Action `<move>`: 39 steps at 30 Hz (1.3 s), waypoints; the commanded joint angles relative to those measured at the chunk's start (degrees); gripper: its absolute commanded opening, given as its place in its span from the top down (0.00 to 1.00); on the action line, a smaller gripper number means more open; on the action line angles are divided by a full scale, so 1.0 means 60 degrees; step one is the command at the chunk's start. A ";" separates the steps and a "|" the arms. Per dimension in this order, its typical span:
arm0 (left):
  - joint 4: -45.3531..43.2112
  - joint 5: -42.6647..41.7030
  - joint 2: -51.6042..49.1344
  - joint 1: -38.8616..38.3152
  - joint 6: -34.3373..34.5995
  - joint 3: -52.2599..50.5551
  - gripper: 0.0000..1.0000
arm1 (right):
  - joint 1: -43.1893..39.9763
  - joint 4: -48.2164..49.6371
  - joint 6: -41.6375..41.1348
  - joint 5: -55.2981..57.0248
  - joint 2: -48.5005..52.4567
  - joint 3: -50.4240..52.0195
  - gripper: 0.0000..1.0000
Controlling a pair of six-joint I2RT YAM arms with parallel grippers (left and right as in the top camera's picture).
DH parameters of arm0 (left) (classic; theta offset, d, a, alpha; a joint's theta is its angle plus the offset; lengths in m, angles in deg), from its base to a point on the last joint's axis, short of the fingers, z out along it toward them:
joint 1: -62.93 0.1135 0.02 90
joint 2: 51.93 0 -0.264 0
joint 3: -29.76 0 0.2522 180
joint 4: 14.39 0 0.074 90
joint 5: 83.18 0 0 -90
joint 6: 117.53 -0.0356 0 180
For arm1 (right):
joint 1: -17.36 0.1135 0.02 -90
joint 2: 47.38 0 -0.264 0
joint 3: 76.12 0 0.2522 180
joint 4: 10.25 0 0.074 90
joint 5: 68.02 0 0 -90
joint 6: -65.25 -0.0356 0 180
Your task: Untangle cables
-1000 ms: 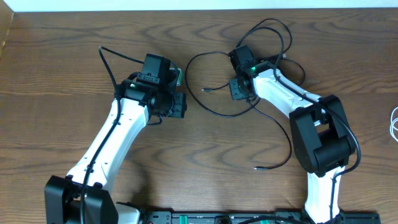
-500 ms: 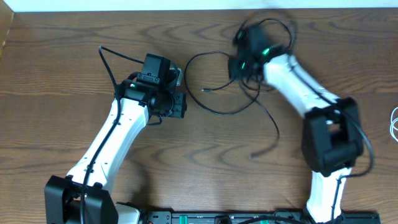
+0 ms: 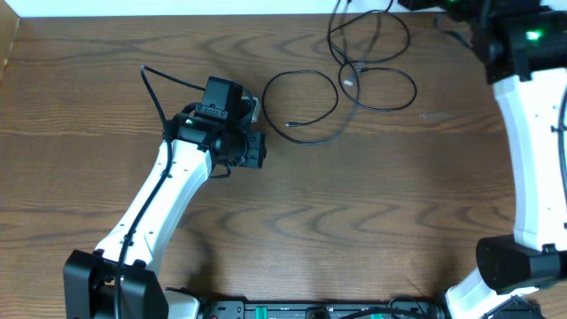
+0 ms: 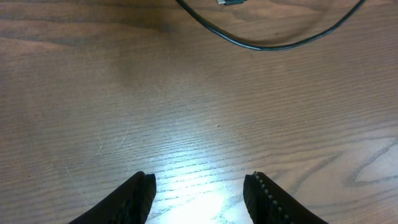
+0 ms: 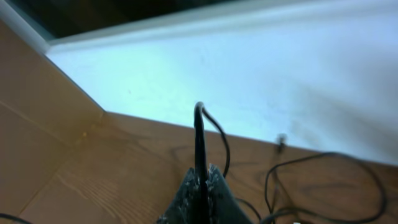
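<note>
Black cable (image 5: 199, 140): one strand pinched in the clenched right gripper (image 5: 201, 186) high above the table. The rest lies in overlapping loops, so the untangling looks barely begun. Left gripper (image 4: 202, 193): released, empty, poised over bare wood near one loop.

Bare table (image 4: 155, 106) is lying open under and ahead of my left gripper (image 4: 199, 182); only the black cable (image 4: 267, 45) is crossing farther ahead. Beyond my right gripper (image 5: 202, 183), a white wall (image 5: 261, 68) is blocking the way.
</note>
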 commanded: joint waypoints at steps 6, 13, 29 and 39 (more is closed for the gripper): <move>0.0029 0.0091 0.0189 0.0029 0.0080 -0.0044 0.49 | -0.1195 0.0011 0.0255 0.0736 -0.0820 -0.1195 0.99; 0.0029 0.0091 0.0189 0.0029 0.0080 -0.0044 0.49 | -0.2608 -0.0244 -0.0117 0.1610 -0.1282 -0.1206 0.99; 0.0025 0.0091 0.0189 0.0029 0.0084 -0.0044 0.49 | -0.5584 -0.1563 -0.2277 0.3490 -0.1719 -0.1202 0.99; 0.0025 0.0091 0.0189 0.0029 0.0084 -0.0044 0.49 | -0.5584 0.1198 -0.2444 -0.1249 -0.1719 -0.1206 0.99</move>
